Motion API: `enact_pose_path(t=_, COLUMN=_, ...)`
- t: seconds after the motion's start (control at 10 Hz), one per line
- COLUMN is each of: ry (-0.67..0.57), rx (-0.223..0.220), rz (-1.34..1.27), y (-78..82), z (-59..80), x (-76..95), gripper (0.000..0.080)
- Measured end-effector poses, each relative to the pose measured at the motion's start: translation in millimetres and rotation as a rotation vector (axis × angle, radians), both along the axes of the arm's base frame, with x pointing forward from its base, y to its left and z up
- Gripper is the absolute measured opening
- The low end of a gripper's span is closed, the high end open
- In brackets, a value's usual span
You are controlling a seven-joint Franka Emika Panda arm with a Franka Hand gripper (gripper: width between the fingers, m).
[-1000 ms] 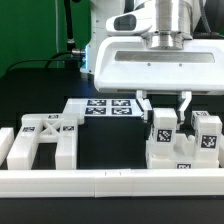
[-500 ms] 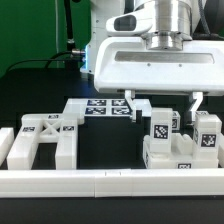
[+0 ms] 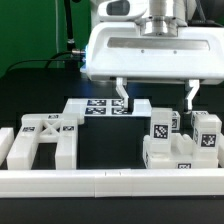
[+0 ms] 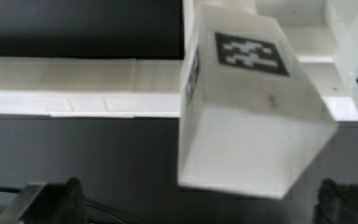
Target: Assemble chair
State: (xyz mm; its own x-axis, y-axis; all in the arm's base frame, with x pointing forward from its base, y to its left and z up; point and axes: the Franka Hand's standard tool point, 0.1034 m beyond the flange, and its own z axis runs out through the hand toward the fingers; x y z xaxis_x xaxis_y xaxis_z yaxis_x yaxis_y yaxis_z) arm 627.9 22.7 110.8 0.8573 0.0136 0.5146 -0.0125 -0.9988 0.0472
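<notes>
My gripper (image 3: 157, 95) is open and empty, hovering above the right group of white chair parts. Straight below it stands a square leg (image 3: 163, 131) with a black-and-white tag, upright on a low white block (image 3: 176, 158). A second tagged leg (image 3: 207, 133) stands just to the exterior view's right of it. An X-braced frame (image 3: 45, 137) lies at the exterior view's left. In the wrist view the tagged leg (image 4: 250, 110) fills the middle. It stands apart from both dark fingertips (image 4: 51, 200), and the gripper (image 4: 197, 205) holds nothing.
The long low white border rail (image 3: 100, 181) runs along the front and also shows in the wrist view (image 4: 78, 85). The marker board (image 3: 100, 107) lies flat behind the parts. A white robot base and dark cables stand at the back.
The fingers spread apart from around the tagged leg and let it go. The gripper then rose; the leg stays upright on the block.
</notes>
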Motion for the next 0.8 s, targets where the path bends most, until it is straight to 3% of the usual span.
enact_pose_path(t=0.4, ry=0.057, rx=0.010, rz=-0.001, y=0.7, z=-3.9, x=-3.0, gripper=0.0649)
enact_pose_path(t=0.8, ry=0.302, rx=0.053, rz=0.000, y=6.7, z=-7.6, x=0.8, gripper=0.0649)
